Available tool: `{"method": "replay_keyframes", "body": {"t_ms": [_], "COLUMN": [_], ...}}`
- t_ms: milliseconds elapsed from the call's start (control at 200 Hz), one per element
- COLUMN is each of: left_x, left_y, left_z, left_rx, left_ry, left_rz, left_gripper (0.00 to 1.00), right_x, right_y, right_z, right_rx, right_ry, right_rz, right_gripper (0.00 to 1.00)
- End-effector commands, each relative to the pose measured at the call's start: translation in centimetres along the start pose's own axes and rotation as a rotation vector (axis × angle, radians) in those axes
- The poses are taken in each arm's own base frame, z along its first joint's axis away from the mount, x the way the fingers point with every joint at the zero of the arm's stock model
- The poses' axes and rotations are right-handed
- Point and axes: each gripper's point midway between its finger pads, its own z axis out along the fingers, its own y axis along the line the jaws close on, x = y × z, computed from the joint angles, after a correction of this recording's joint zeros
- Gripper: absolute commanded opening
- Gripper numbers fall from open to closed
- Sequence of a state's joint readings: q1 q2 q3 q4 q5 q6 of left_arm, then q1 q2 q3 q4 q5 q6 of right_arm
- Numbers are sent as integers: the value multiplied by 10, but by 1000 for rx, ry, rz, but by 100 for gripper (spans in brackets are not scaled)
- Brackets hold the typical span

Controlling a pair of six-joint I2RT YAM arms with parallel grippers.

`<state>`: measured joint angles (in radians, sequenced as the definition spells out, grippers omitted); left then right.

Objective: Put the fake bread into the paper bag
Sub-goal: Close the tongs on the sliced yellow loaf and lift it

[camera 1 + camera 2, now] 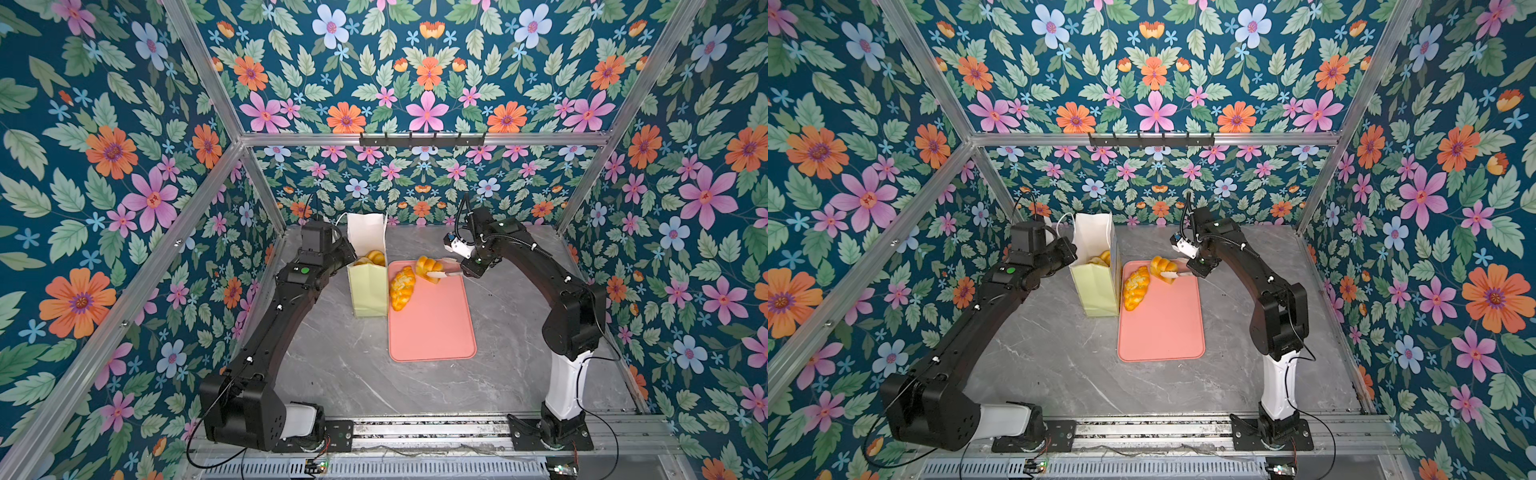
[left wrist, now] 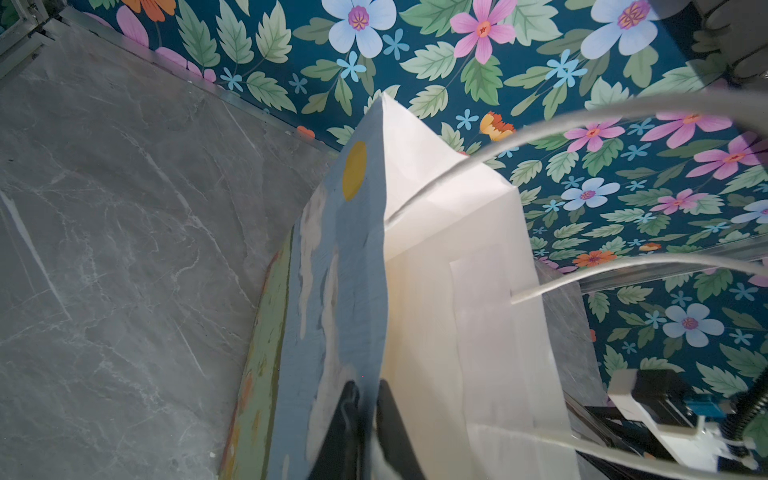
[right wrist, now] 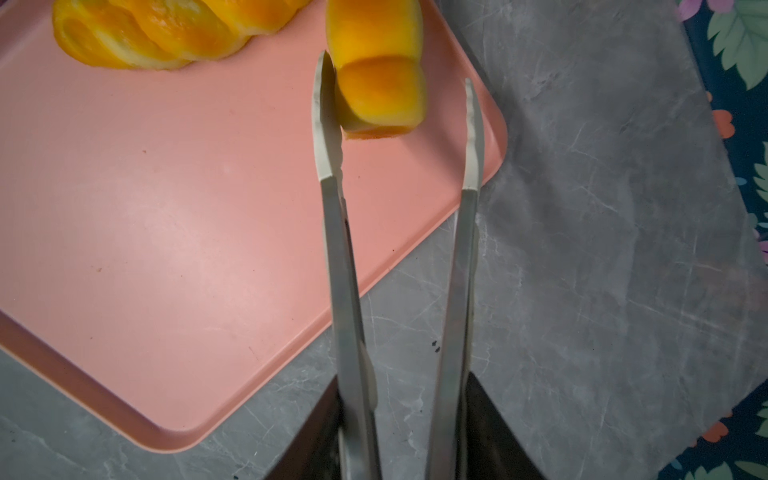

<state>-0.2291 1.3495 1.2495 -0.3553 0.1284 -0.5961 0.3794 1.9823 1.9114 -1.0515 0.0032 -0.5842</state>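
The pale yellow-green paper bag (image 1: 368, 291) (image 1: 1096, 286) stands upright left of the pink tray, with fake bread (image 1: 372, 257) (image 1: 1102, 258) showing in its mouth. My left gripper (image 1: 349, 253) (image 2: 368, 399) is shut on the bag's wall (image 2: 436, 249) near the rim. A braided loaf (image 1: 402, 287) (image 1: 1136, 287) (image 3: 166, 33) lies on the tray's left edge. My right gripper (image 1: 471, 270) (image 3: 407, 415) is shut on metal tongs (image 3: 345, 270). The tong tips straddle a golden loaf (image 1: 428, 268) (image 1: 1163, 268) (image 3: 380, 83); one tip touches it, the other stands slightly apart.
The pink tray (image 1: 432, 328) (image 1: 1163, 332) (image 3: 166, 208) lies flat on the grey marble table (image 1: 340, 365). Floral walls with metal frame bars enclose the table on three sides. White cord handles (image 2: 582, 124) arc across the left wrist view.
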Motion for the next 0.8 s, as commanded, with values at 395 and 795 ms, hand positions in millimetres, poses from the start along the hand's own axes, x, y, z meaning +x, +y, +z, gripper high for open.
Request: {"method": "replay_keyframes", "body": {"t_ms": [395,795], "left_x": [-4,-9], "left_y": [-4,-8], "left_z": [-5,-10], "left_rx": [18,30], "left_ry": [-18,-33], "left_rz": [4,4], "left_gripper": [12,21], "right_x": [-27,-32], "right_y": [13,14], "right_z": [-2,5], "right_rx": [22,4], "right_ry": [-35,-21], "right_rz": [-31,-37], "right_gripper": [43,36]}}
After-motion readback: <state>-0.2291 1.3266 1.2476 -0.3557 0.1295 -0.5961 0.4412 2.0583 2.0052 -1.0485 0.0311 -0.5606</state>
